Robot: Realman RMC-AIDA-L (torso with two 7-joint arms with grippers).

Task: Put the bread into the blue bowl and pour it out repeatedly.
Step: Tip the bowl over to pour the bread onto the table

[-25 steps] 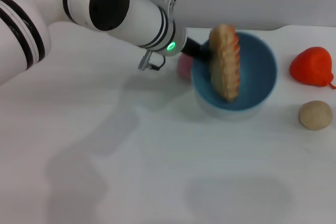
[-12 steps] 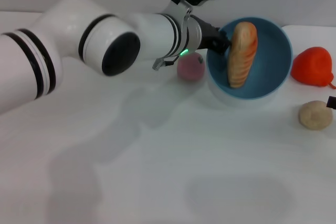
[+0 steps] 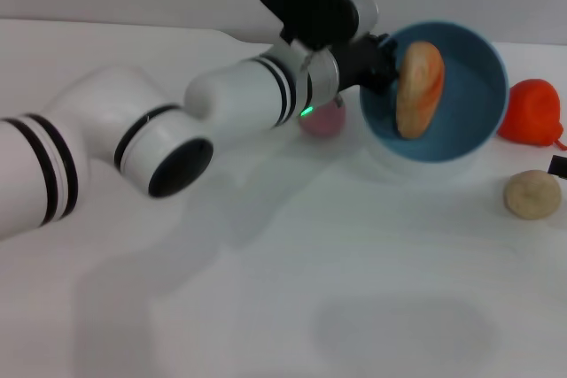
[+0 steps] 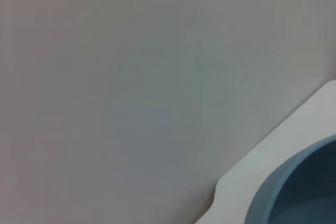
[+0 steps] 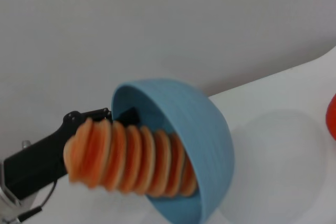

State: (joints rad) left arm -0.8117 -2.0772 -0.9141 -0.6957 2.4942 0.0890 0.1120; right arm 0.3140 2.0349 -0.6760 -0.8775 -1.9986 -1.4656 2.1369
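Blue bowl (image 3: pixel 461 86) tipped on its side, bread (image 3: pixel 418 88) sliding out, left gripper (image 3: pixel 376 59) clamping its rim, right gripper unseen

The left arm (image 3: pixel 230 104) spans the table's (image 3: pixel 266 307) rear left, blocking that side of the tilted blue bowl (image 3: pixel 461 130). A red toy (image 3: pixel 530 111) and beige ball (image 3: pixel 532 195) crowd the right; the front lies open.

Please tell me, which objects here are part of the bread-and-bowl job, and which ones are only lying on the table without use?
Part of the job:
bread, leaning out of the tilted bowl
blue bowl, held at its rim by the left gripper

Only lying about:
red toy
beige ball
pink object behind the left arm
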